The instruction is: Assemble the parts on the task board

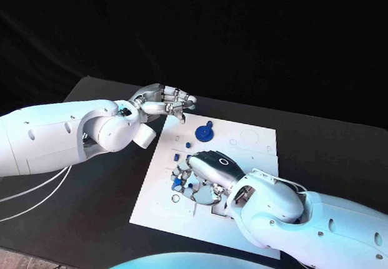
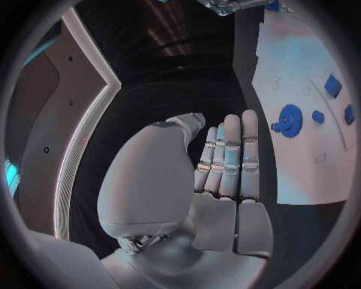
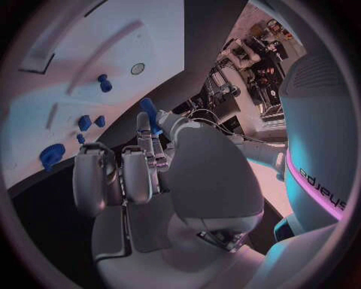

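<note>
Several small blue parts lie on the white task board (image 1: 241, 229) at the middle of the black table (image 1: 338, 146); the largest, a blue gear (image 1: 204, 133) with a toothed rim, sits flat near the board's far edge, with smaller blue parts (image 1: 188, 145) scattered just beside it and toward the board's centre. The left hand (image 1: 165, 101) hovers above the table off the board's far left corner, holding nothing; in the left wrist view its fingers (image 2: 229, 156) lie straight and pressed side by side. The right hand (image 1: 207, 173) is over the middle of the board, and the right wrist view shows a blue peg (image 3: 149, 114) pinched at its fingertips while other fingers stay curled. Judged from their look, the parts are rigid moulded plastic: light, stiff, smooth and therefore inclined to slip or skate on the board if nudged sideways. The gear is best taken across its rim, where the teeth offer purchase, or by its raised hub; a peg is best pinched around its shank, leaving the end free for insertion. Being small, each part probably needs only a gentle fingertip grip.
</note>
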Action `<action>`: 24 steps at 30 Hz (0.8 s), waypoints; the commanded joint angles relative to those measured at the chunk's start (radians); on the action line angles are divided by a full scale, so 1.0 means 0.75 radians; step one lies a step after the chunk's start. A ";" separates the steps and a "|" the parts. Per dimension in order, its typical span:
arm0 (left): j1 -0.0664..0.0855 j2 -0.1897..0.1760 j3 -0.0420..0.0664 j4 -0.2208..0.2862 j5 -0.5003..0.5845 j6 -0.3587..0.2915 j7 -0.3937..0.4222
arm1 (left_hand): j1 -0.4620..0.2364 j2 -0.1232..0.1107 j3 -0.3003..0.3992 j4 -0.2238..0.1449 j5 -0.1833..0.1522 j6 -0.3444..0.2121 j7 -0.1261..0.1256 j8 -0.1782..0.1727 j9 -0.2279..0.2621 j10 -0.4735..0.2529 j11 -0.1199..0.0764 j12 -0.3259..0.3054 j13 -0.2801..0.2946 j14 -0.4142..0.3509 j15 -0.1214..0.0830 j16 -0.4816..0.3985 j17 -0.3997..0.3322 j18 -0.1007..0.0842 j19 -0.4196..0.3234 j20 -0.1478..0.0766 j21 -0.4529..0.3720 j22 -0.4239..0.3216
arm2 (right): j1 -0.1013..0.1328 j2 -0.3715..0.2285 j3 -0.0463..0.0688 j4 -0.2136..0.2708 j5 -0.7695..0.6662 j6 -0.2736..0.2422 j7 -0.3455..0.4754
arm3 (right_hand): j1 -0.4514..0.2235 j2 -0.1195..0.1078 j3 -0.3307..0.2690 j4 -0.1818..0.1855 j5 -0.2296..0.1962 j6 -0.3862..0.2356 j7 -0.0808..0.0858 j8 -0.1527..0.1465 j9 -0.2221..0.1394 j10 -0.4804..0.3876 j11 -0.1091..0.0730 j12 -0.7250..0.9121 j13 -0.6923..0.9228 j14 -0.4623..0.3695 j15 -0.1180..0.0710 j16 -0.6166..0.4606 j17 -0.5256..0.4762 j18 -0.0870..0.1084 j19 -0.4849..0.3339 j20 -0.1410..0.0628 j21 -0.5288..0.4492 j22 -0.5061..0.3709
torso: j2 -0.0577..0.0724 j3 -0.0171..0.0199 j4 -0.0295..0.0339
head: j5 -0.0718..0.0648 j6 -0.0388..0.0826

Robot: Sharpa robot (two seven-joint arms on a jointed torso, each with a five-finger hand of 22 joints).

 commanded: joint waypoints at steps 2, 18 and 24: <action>0.000 0.003 0.001 0.004 -0.002 0.022 0.006 | -0.003 0.000 -0.003 -0.004 0.000 -0.011 0.005 -0.005 -0.001 -0.008 0.002 -0.007 -0.002 0.000 0.011 -0.007 -0.002 0.007 0.001 0.007 -0.007 -0.002 | -0.023 0.022 -0.007 -0.032 -0.006 0.021 0.034 | -0.008 0.000 0.003 0.002 0.008 0.003 0.005 0.007 0.020 0.008 0.000 -0.005 0.000 0.039 -0.005 0.005 -0.001 -0.014 0.046 -0.012 -0.005 0.267 | 0.000 -0.0002 -0.0026 | 0.010 -0.006; 0.000 0.003 0.001 0.002 -0.002 0.022 0.005 | -0.004 0.001 -0.004 -0.005 0.000 -0.012 0.006 -0.005 0.000 -0.010 0.003 -0.007 -0.002 -0.001 0.011 -0.007 -0.002 0.007 0.001 0.008 -0.009 -0.003 | -0.052 0.044 -0.019 -0.099 -0.030 0.089 0.022 | -0.012 -0.002 0.009 0.000 0.018 0.000 0.005 0.007 0.022 0.007 0.001 -0.010 0.000 0.038 -0.004 0.004 -0.003 -0.015 0.047 -0.012 0.000 0.269 | 0.001 0.0021 -0.0029 | 0.023 -0.015; 0.000 0.008 0.001 -0.001 -0.002 0.024 0.006 | -0.004 0.001 -0.004 -0.005 0.000 -0.012 0.006 -0.005 0.000 -0.010 0.003 -0.007 -0.002 -0.001 0.011 -0.007 -0.002 0.007 0.001 0.008 -0.009 -0.003 | -0.054 0.045 -0.020 -0.104 -0.030 0.099 0.022 | -0.012 -0.002 0.010 -0.001 0.022 -0.001 0.005 0.008 0.022 0.008 0.001 -0.011 0.000 0.039 -0.004 0.005 -0.001 -0.015 0.047 -0.012 -0.001 0.269 | 0.002 0.0032 -0.0025 | 0.024 -0.017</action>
